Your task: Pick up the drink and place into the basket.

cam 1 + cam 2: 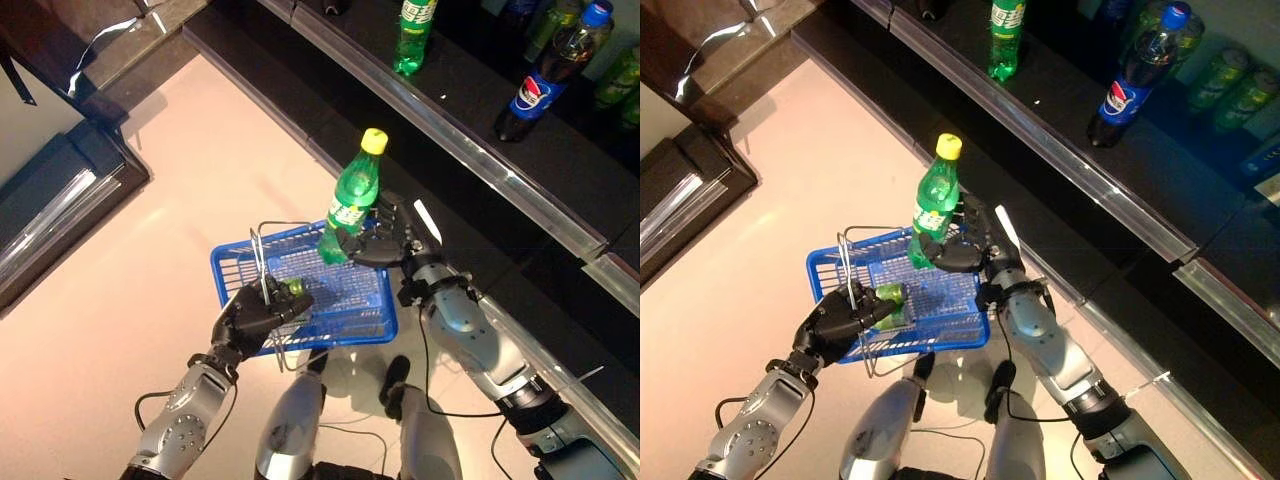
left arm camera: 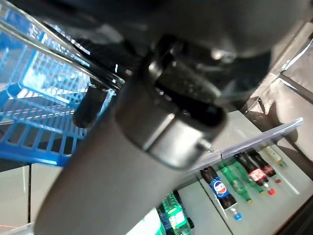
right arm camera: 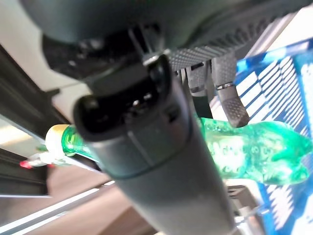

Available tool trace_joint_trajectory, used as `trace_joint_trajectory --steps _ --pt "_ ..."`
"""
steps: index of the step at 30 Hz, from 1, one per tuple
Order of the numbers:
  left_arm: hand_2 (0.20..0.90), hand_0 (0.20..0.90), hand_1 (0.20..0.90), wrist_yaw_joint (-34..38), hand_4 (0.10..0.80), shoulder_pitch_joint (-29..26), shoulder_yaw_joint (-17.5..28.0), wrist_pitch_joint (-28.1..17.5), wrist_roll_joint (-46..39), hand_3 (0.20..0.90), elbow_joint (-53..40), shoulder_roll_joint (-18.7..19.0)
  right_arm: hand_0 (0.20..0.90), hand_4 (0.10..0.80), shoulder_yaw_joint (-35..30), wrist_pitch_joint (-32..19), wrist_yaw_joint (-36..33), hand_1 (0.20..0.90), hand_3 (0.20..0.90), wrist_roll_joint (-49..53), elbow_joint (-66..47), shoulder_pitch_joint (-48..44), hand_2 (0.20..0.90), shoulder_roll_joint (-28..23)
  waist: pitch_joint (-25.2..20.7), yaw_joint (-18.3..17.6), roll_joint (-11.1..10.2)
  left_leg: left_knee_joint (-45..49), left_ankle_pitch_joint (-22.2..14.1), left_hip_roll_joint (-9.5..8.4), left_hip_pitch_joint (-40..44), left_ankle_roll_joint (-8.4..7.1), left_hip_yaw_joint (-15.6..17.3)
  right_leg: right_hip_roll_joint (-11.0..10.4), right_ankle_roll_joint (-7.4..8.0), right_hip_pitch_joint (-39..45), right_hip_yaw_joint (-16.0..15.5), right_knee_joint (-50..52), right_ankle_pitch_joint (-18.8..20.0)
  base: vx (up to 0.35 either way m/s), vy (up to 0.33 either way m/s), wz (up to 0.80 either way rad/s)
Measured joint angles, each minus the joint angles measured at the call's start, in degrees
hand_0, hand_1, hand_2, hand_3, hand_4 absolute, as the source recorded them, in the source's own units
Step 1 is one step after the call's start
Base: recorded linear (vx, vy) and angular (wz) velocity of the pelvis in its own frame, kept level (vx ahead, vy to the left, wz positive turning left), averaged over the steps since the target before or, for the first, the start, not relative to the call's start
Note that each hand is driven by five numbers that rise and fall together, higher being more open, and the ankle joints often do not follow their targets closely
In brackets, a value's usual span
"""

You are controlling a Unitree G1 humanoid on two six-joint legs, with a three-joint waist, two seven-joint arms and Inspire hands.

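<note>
The green bottle (image 1: 353,195) with the yellow cap is up in the air, tilted a touch, its base just above the far rim of the blue basket (image 1: 372,326). The right hand (image 1: 385,238) has it, fingers curled round the lower body below the label; the right wrist view shows the fingertips (image 3: 230,98) pressed on the ribbed green plastic, with blue mesh behind. From the basket's centre, the bottle sits at about one o'clock.

Over at seven o'clock on the basket, the left hand (image 1: 252,317) is closed on the wire handles (image 1: 263,262), which stand up from the near-left side. Just past those fingers, inside the basket, lies a small green can-like thing (image 1: 294,288); exactly what it is, hard to say.

The basket hangs above a pale floor (image 1: 120,290). Off at twelve to two o'clock runs a dark shelf with a shiny metal edge (image 1: 470,150). On it stands another green bottle (image 1: 413,35) at twelve, and a dark cola bottle with a blue cap (image 1: 550,75) at two, well apart from the basket. Green cans crowd the far right corner.
</note>
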Motion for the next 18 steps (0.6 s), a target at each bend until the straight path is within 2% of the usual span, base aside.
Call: trace_joint_trajectory --steps 8,18 --pt "0.300 0.300 0.300 -4.40 0.100 -1.17 0.00 0.76 0.00 0.200 -0.03 1.19 0.300 0.100 3.13 1.69 -0.98 0.300 0.200 -4.37 8.44 0.04 0.300 2.71 0.01 1.88 0.00 0.02 0.01 -0.37 -1.00 0.01 -1.33 -0.34 0.28 -0.23 -1.13 -0.08 -0.37 -0.008 -0.007 0.09" --pt "0.300 0.300 0.300 -7.07 0.100 -2.09 -0.46 2.26 0.04 0.200 -0.04 1.11 0.300 0.100 6.46 2.22 -0.93 0.300 0.200 -7.21 9.38 0.25 0.300 4.47 0.04 2.85 -0.07 0.07 0.02 -0.50 -1.34 0.01 -1.96 -0.50 0.32 -0.27 -1.44 -0.07 -0.61 -0.003 -0.003 0.02"
